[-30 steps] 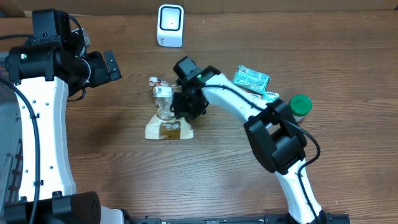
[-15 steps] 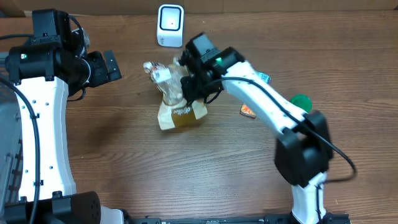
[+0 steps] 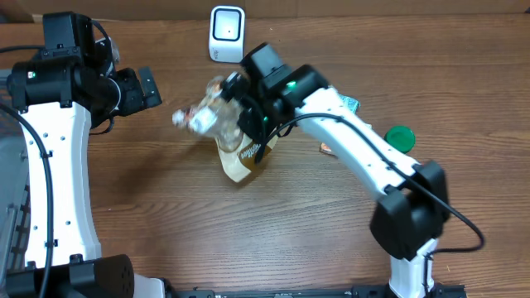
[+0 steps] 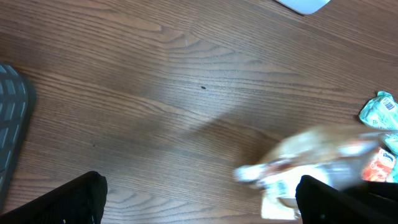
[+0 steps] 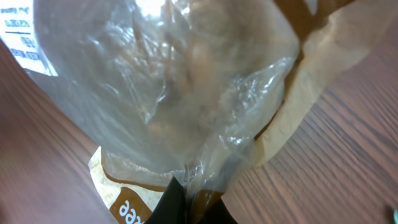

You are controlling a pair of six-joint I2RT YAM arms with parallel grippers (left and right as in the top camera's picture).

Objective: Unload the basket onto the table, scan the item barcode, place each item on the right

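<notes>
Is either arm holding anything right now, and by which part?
The right gripper is shut on the plastic bag, pinching the clear film near its brown label. The left gripper is open and empty.

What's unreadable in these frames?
- Bag barcode: overhead, too small, top end motion-blurred; left wrist, whole bag blurred.
- Right end effector fingers: right wrist, cut off by bottom edge, bag film fills the view.
- Scanner: left wrist, cut off by top edge.
- Packet: overhead, mostly behind right arm.
</notes>
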